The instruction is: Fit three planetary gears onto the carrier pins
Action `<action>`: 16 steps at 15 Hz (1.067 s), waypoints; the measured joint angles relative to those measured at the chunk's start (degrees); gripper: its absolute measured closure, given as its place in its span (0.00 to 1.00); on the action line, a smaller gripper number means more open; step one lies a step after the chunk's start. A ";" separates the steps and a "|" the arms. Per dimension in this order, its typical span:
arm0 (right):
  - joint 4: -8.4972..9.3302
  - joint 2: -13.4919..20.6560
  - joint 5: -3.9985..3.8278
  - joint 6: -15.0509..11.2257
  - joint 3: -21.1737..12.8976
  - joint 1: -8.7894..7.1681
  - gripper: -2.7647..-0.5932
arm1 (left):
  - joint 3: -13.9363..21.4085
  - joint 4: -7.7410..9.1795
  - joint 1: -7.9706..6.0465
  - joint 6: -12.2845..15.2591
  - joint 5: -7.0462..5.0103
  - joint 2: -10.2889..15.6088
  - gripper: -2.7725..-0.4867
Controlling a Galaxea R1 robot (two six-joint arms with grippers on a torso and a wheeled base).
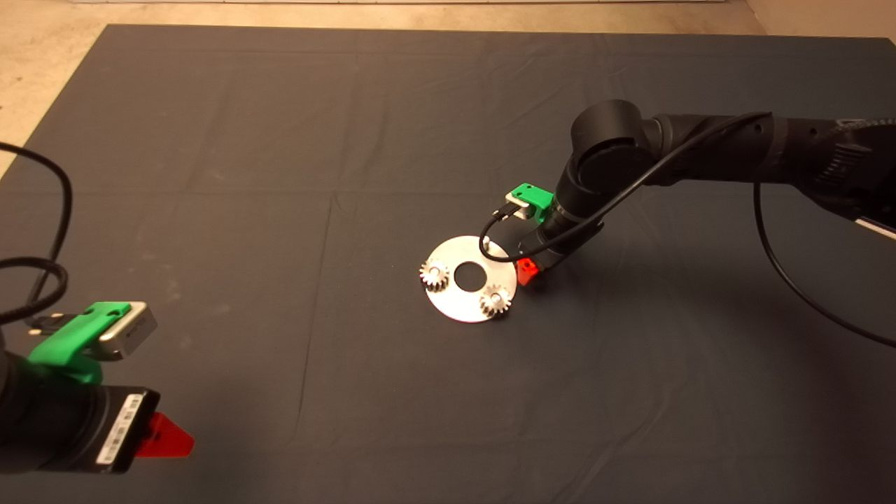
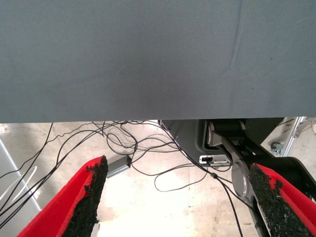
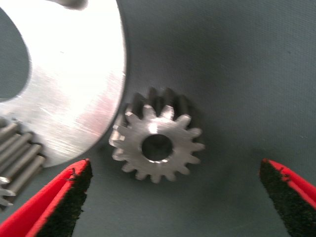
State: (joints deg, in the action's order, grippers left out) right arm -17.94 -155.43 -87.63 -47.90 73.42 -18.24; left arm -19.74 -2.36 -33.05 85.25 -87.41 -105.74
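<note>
I take the carrier disc as my landmark: it lies flat on the dark mat, near the mat's middle. Two planetary gears already sit on pins on it, one at the disc's edge towards my left arm, the other on the near rim. The third pin stands bare on the disc's far rim, close to my right arm.

The third gear lies flat on the mat, its teeth almost touching the disc's rim, on the side where my right gripper hovers. Its bore points straight up, so its axis is upright, and in my right wrist view the gear sits between my two fingers, though nearer one finger than the other. Those jaws stand wide, well clear of the teeth on both sides and holding nothing.

I judge the next move is mine on the right: drop down, centre on the gear and close across its teeth, taking care not to catch the disc's rim beside it. Then it is a short carry to the bare pin.

My left gripper waits far off at the mat's near corner, jaws also wide and empty, well apart from the disc.
</note>
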 joint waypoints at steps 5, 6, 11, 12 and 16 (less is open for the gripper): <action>0.00 -0.26 -0.05 0.00 0.48 0.00 0.21 | 0.00 0.02 0.00 0.00 0.01 -0.01 0.32; 0.00 -0.35 -0.02 0.00 0.50 0.00 0.23 | 0.00 0.02 0.00 0.00 0.01 -0.02 0.32; 0.00 -1.16 -0.02 0.02 1.41 0.00 0.31 | 0.00 0.02 0.00 0.00 0.01 -0.02 0.32; 0.00 -1.33 -0.02 0.02 1.66 0.00 0.31 | 0.00 0.02 0.00 0.00 0.00 -0.10 0.32; -0.02 -1.74 -0.02 0.05 2.73 0.00 0.37 | 0.00 0.03 0.00 0.00 0.00 -0.19 0.32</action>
State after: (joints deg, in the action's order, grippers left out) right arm -17.97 -157.17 -87.65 -47.85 76.15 -18.24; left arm -19.74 -2.32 -33.05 85.25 -87.40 -105.93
